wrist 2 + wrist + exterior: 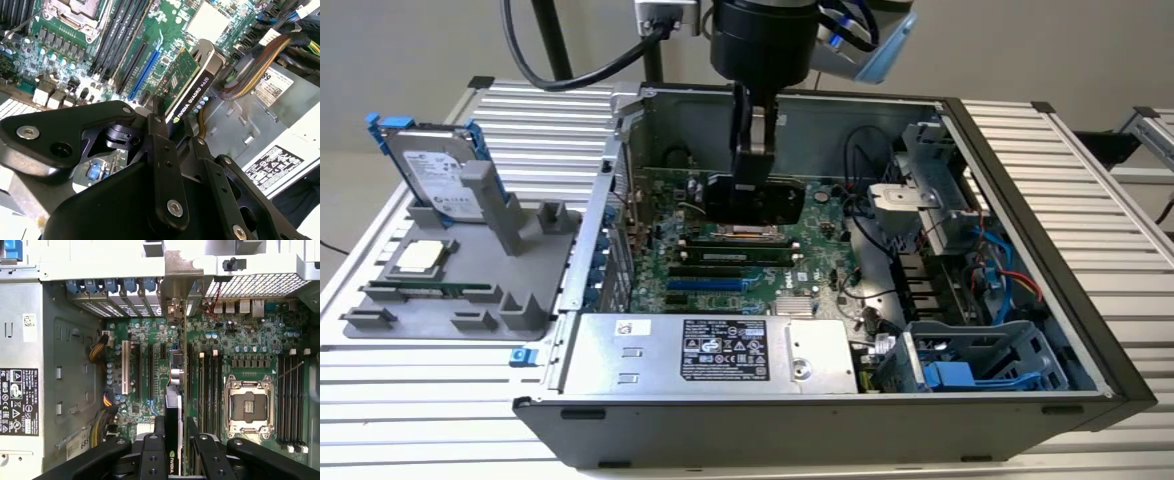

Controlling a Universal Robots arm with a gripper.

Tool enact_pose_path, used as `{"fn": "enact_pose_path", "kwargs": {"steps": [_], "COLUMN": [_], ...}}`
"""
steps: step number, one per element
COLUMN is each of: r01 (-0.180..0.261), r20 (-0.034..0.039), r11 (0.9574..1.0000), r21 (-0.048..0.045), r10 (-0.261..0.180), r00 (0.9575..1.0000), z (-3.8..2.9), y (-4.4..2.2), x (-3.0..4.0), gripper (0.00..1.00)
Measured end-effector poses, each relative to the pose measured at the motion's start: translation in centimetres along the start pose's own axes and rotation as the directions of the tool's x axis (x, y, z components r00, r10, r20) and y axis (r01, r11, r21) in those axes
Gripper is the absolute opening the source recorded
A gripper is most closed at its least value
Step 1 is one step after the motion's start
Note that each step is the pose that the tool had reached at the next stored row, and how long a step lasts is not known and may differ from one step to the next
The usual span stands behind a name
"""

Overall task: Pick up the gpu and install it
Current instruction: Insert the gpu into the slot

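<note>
One gripper [175,440] pinches the gpu [176,405] on edge above the motherboard [145,370], its silver bracket [175,287] toward the case's [1067,330] slotted rear wall.

Gpu [187,82]: in the second wrist view you see one end; the rest sits behind the gripper [172,131] links.
Gpu's seating: in the exterior view you cannot tell whether it touches the motherboard [821,270].
Hard drive [438,172]: its lower part is hidden behind the grey fixture [500,215].
Arm [767,35]: cut off at the exterior view's upper edge.
</note>
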State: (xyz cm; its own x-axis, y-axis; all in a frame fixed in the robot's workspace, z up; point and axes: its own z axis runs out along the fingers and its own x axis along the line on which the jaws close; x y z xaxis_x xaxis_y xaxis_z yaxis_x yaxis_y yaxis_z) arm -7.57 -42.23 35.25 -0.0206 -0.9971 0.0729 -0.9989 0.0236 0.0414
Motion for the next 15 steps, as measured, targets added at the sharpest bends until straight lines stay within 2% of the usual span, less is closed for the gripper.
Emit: {"fn": "enact_pose_path", "kwargs": {"steps": [6,15], "r01": [-0.003,-0.006], "r20": [0.0001,0.0003], "r11": [1.0,1.0], "r21": [-0.0002,-0.0014], "r10": [0.003,0.006], "r00": [1.0,1.0], "z": [1.02,1.88], "y": [-0.04,-0.08], "x": [-0.07,-0.14], "gripper": [0.0,0.0]}}
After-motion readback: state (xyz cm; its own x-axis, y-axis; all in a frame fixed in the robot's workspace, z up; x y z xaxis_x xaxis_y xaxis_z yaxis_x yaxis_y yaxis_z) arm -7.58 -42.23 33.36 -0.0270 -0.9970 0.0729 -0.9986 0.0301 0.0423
